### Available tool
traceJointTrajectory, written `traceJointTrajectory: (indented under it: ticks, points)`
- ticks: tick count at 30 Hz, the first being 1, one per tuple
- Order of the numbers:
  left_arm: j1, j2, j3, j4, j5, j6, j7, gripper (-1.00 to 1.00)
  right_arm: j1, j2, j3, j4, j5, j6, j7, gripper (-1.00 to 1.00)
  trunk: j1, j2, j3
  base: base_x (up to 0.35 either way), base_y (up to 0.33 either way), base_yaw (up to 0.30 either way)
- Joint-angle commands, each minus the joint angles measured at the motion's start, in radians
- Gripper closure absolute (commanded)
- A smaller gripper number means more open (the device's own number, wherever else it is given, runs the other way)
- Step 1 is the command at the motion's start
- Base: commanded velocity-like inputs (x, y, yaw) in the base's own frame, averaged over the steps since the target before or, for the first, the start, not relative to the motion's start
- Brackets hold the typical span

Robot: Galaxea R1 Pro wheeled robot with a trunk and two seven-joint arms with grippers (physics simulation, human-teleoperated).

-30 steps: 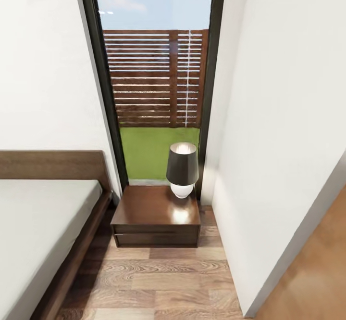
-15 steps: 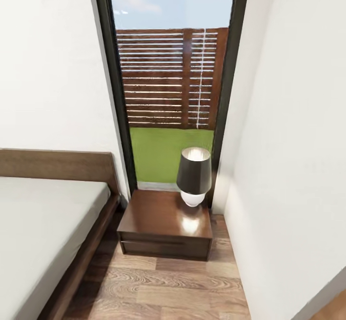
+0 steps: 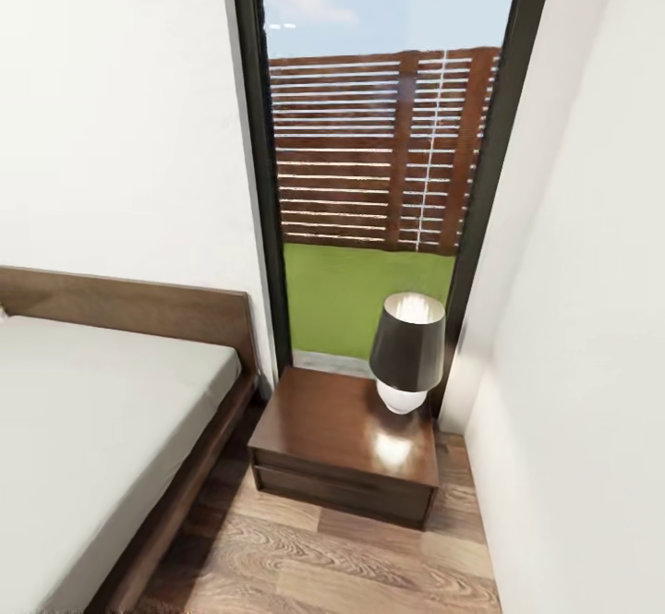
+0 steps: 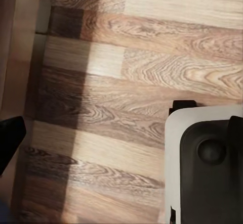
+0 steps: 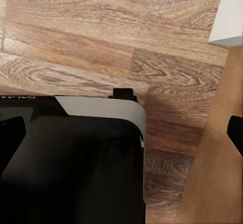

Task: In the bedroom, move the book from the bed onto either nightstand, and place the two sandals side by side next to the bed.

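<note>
Panning left, I am bringing more of the bed point(image 3: 92, 411) into view beside the nightstand point(image 3: 346, 439); book unseen, hand states indeterminate. I am continuing slowly, scanning the mattress.

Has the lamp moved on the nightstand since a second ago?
No. The lamp sits at the same far right corner of the nightstand, by the window; the camera turned, shifting the whole picture.
</note>
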Motion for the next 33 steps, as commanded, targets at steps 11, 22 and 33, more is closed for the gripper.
traceJointTrajectory:
  ticks: [11,22,33]
  points:
    - [-0.001,0.000,-0.009,0.001,0.002,-0.003,0.004,-1.00,-0.001,0.000,0.009,0.004,-0.010,-0.007,0.000,-1.00,0.000,-0.001,-0.001,0.044,-0.078,0.278]
    - [-0.001,0.000,-0.009,0.001,0.001,-0.003,0.004,-1.00,-0.001,0.000,0.009,0.004,-0.010,-0.007,0.000,-1.00,0.000,-0.001,-0.001,0.008,-0.220,0.282]
    - [-0.001,0.000,-0.009,0.001,0.001,-0.003,0.004,-1.00,-0.001,0.000,0.009,0.004,-0.010,-0.007,0.000,-1.00,0.000,-0.001,-0.001,0.001,-0.164,0.286]
